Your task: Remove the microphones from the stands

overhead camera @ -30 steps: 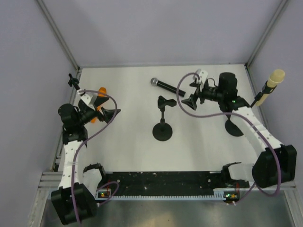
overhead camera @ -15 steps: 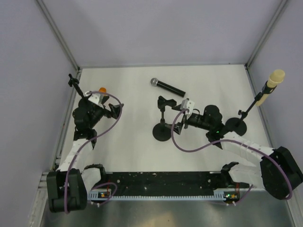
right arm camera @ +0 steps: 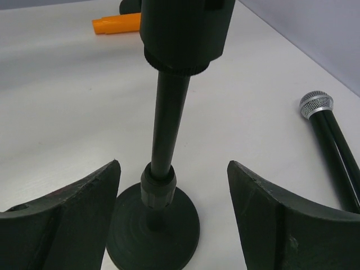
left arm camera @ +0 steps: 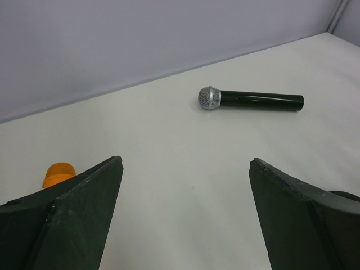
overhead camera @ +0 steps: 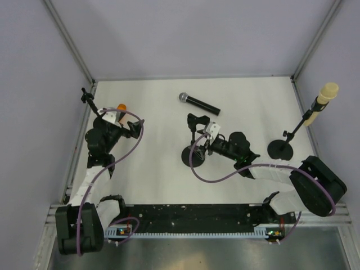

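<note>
A beige microphone (overhead camera: 325, 95) sits tilted in the clip of the black stand (overhead camera: 279, 149) at the far right. Neither gripper is near it. My right gripper (overhead camera: 205, 143) (right arm camera: 173, 163) is open, low at the middle stand (overhead camera: 193, 155). Its fingers (right arm camera: 73, 214) flank the black pole (right arm camera: 167, 121) above the round base (right arm camera: 153, 230) without touching it. That stand's clip (overhead camera: 196, 120) is empty. A black microphone (overhead camera: 199, 104) (left arm camera: 251, 100) (right arm camera: 331, 140) with a silver head lies on the table behind it. My left gripper (overhead camera: 135, 128) (left arm camera: 185, 162) hangs open over bare table at the left.
An orange microphone (overhead camera: 121, 107) (right arm camera: 116, 23) (left arm camera: 58, 172) lies at the back left, partly hidden by my left arm. A small black clip stand (overhead camera: 86, 98) rises at the back left corner. Purple walls and metal rails close in the white table (overhead camera: 163, 101).
My right arm swung from the back right down to the middle stand, and its jaws narrowed somewhat around the pole. My left arm shifted slightly and then stayed, still open.
</note>
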